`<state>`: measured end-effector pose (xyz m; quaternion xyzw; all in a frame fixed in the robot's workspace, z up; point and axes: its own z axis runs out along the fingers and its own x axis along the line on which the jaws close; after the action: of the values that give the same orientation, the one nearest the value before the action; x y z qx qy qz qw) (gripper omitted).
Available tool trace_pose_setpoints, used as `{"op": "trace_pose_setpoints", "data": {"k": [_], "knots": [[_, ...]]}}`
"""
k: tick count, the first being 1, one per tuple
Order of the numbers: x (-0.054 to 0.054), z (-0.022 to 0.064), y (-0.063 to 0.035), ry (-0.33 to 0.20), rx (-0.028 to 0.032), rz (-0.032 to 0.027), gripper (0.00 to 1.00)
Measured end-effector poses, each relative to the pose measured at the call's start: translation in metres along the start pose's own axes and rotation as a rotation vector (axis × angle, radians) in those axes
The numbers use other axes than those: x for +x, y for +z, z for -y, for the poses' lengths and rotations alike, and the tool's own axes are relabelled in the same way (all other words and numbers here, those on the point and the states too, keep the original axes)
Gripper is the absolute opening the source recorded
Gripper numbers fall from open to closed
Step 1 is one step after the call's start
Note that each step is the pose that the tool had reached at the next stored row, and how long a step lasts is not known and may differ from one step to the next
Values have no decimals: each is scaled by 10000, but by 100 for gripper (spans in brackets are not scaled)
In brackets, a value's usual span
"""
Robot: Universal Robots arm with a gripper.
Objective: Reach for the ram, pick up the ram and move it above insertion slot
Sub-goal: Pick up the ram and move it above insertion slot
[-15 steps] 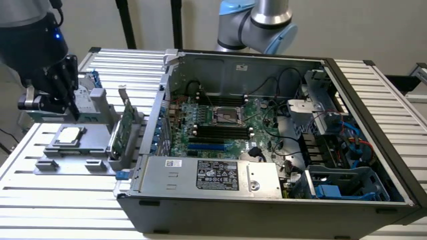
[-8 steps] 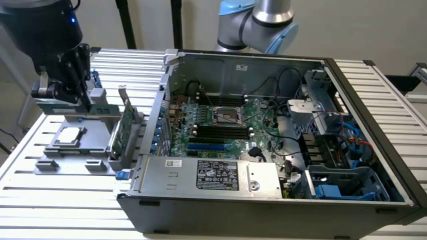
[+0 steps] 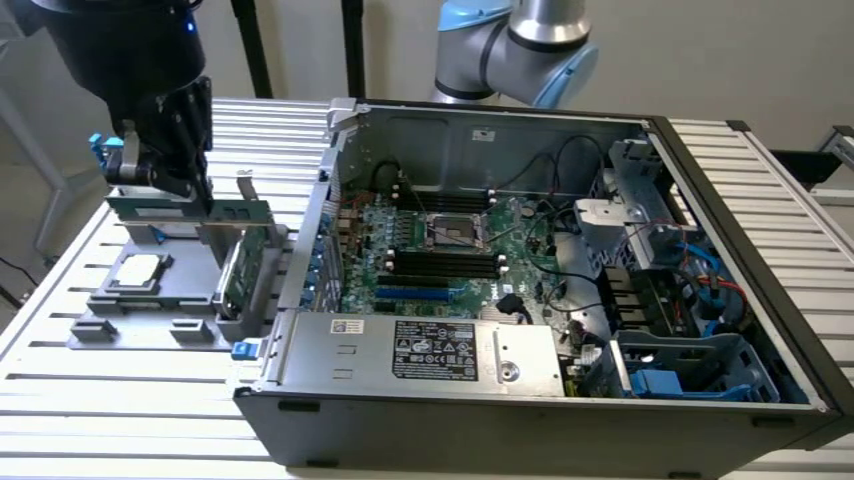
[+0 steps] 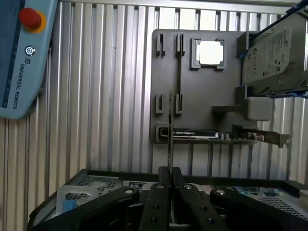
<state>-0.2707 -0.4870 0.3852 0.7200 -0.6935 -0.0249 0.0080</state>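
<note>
The tool [image 3: 171,185] is clamped on the ram [image 3: 187,207] — a thin green stick held edge-up just above the grey fixture tray [image 3: 100,315] at the exterior view's left, beside the open computer case [image 3: 534,390]. In the wrist view the ram [image 4: 169,139] shows edge-on between the fingertips [image 4: 163,177], over the tray [image 4: 202,91] on the slatted bench [image 4: 106,96].
</note>
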Motion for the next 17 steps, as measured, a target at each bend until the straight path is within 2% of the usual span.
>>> {"op": "trace_pose_setpoints", "data": {"k": [9,17], "knots": [[-15,340,-71,-4,4,96,14],[-15,701,-89,-13,11,300,14]]}}
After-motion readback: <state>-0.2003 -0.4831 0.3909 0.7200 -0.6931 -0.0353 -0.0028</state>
